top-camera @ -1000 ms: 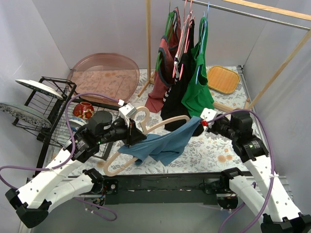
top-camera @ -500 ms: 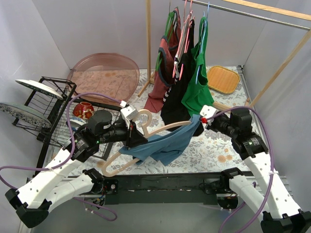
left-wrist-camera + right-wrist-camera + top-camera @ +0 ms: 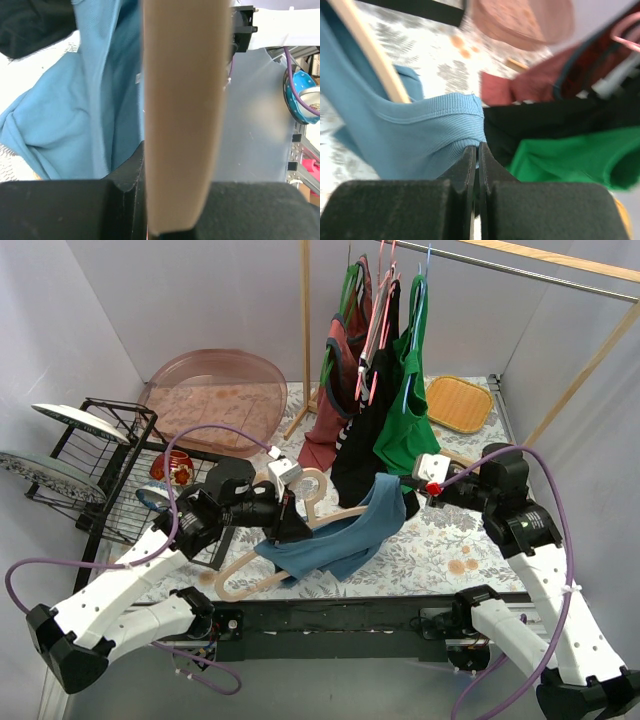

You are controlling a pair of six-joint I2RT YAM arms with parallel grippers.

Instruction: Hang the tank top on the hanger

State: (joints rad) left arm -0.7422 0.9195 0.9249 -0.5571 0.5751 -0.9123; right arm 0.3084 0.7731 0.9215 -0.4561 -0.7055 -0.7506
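Note:
The teal-blue tank top (image 3: 335, 538) hangs off the pale wooden hanger (image 3: 240, 575), held above the table. My left gripper (image 3: 290, 508) is shut on the hanger near its hook; in the left wrist view the wood (image 3: 182, 115) fills the jaws with the tank top (image 3: 75, 115) at its left. My right gripper (image 3: 418, 487) is shut on a strap of the tank top (image 3: 420, 135) and holds it up by the hanger's right arm (image 3: 370, 55).
Green (image 3: 405, 430), black (image 3: 365, 440) and red tops hang on a wooden rack behind. A wire dish rack (image 3: 110, 470) with plates stands at the left, a pink tray (image 3: 215, 395) behind, and a yellow mat (image 3: 460, 403) at the back right.
My left gripper has moved slightly right with the hanger. My right gripper has lifted the strap higher and back, bunching the tank top toward the hanger's right arm.

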